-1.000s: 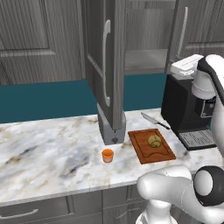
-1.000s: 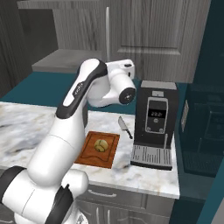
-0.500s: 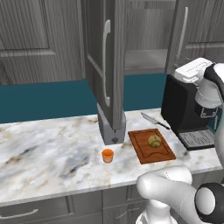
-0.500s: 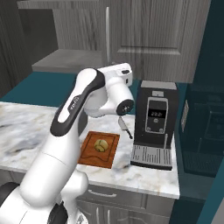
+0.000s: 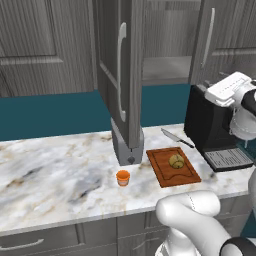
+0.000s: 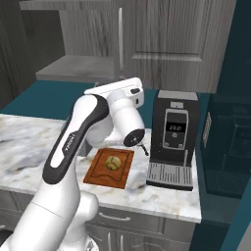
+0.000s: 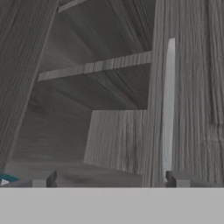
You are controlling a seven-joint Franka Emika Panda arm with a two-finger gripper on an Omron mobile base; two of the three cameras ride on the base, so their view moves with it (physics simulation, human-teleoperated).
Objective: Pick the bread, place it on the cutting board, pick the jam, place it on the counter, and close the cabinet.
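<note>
The pincer (image 7: 111, 179) stood wide open with nothing between its tips, raised to cabinet height and looking straight into the open cabinet (image 7: 109, 87). Just past its right tip ran the long silver bar handle (image 7: 168, 105) of the right-hand door (image 7: 192, 87), its long axis running away up the hand view, with the door edge beside it and the grey shelf (image 7: 94, 68) crossing behind. By my reading, closing the left door was the step in hand, and the right-hand handle lay slightly off to the side of the open jaws rather than between them.

In the left base view the cabinet's left door (image 5: 122, 75) hung open, swung out over the counter (image 5: 55, 175). I could make out nothing on the shelf. The bread (image 5: 176, 161) sat on the cutting board (image 5: 172, 172), and the jam (image 5: 123, 177) stood on the counter left of the board, well apart from the pincer. A knife (image 5: 176, 138) lay behind the board, beside the black coffee machine (image 5: 210, 125).
</note>
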